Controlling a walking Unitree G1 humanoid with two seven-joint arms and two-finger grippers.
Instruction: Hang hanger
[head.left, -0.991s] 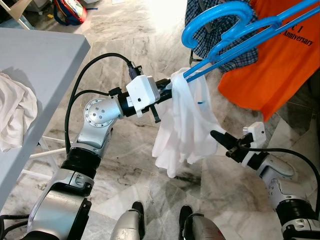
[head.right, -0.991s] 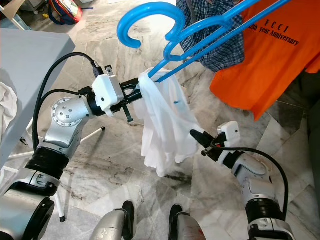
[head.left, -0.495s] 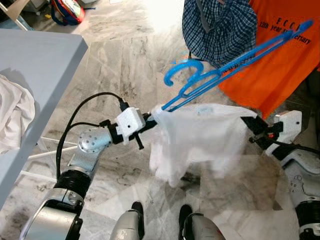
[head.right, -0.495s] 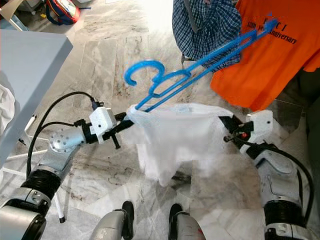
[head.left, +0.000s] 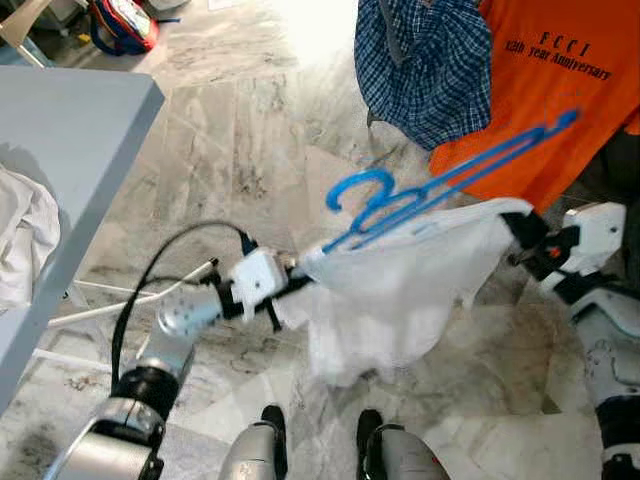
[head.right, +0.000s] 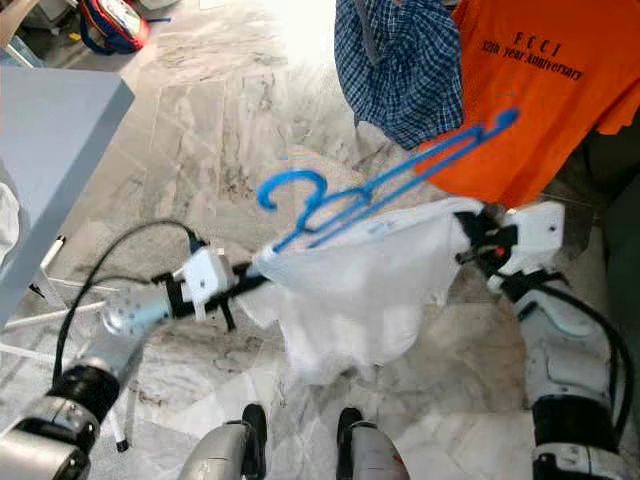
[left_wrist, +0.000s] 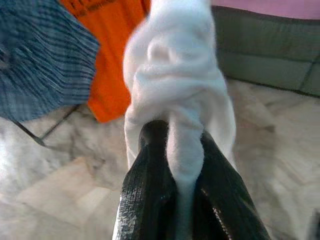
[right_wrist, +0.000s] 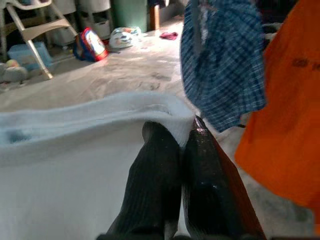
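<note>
Two tools, left tool (left_wrist: 175, 165), right tool (right_wrist: 182, 150), one white shirt (head.left: 400, 290), one blue hanger (head.left: 440, 190)

Your right end effector (head.left: 522, 232) went from free and low to up, clamping the white shirt (head.left: 400, 290), now stretched wide between both arms. Blue hangers (head.left: 420, 195) dropped lower.

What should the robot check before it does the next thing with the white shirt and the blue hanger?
1. Left pincer pinching the white shirt: ok, cloth sits between its fingers.
2. Right pincer gripping the shirt's other edge: ok.
3. Shirt spread between both pincers: ok, stretched wide.
4. Blue hanger seated inside the shirt: not yet; one end sticks out, hook free; cannot tell if the other end is inside.
5. Hanging spot free: cannot tell; a checked shirt and an orange T-shirt hang ahead, no rail seen.
</note>
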